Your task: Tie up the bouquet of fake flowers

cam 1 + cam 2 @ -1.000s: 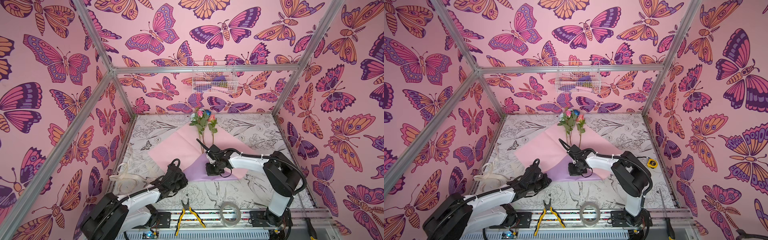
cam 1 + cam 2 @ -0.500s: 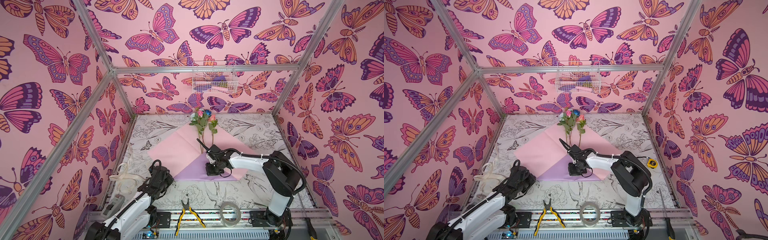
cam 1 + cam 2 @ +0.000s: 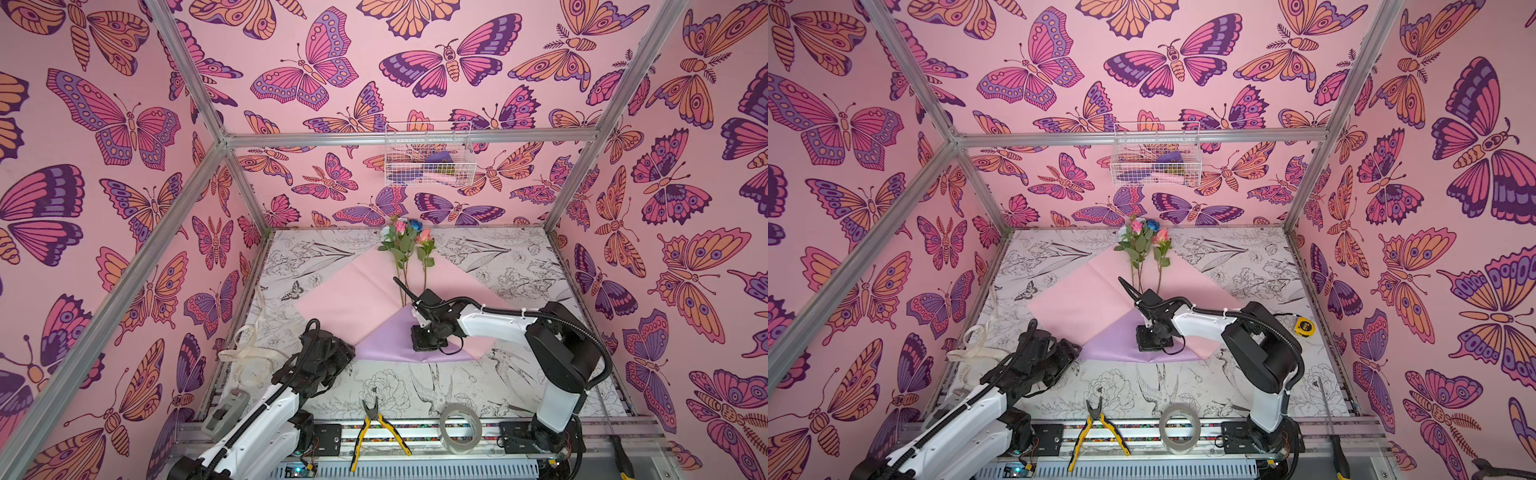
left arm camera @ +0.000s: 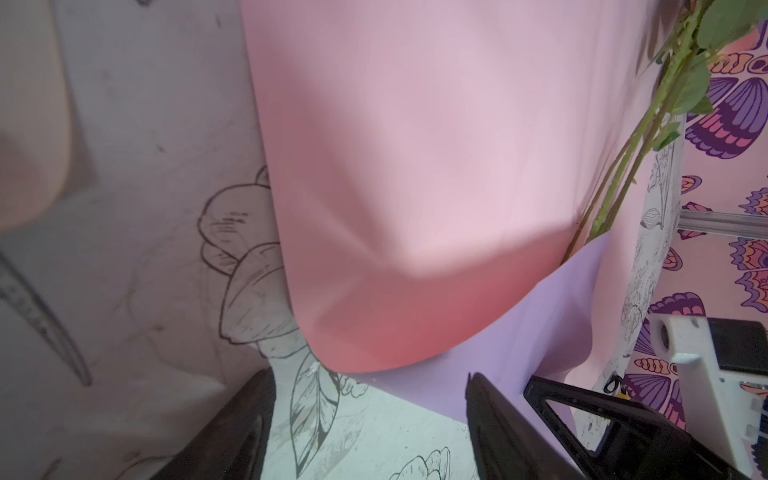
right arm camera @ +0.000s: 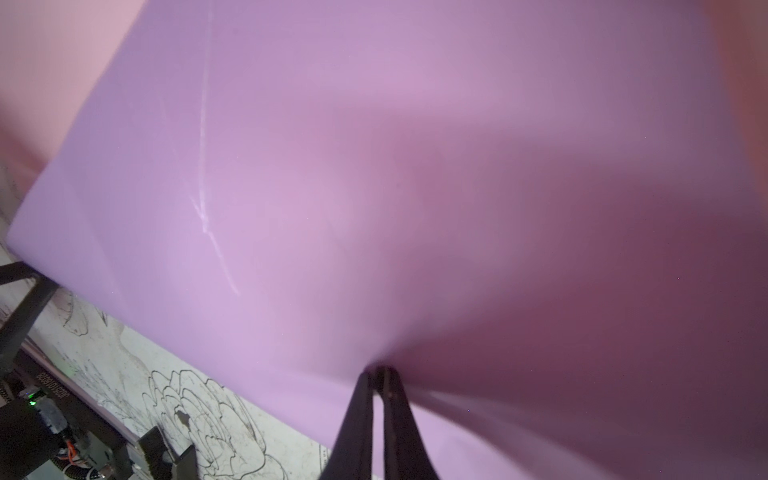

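The bouquet (image 3: pixel 353 299) lies flat in the middle of the tabletop (image 3: pixel 519 257): a pink sheet with its near corner folded over as a lilac flap (image 3: pixel 386 338), and the fake flowers (image 3: pixel 405 245) along it, heads toward the back wall. The right gripper (image 5: pixel 379 370) has its jaws pressed together, tips on the lilac flap. The left gripper (image 4: pixel 369 376) hovers just beside the flap's left corner, jaws spread and gripping nothing.
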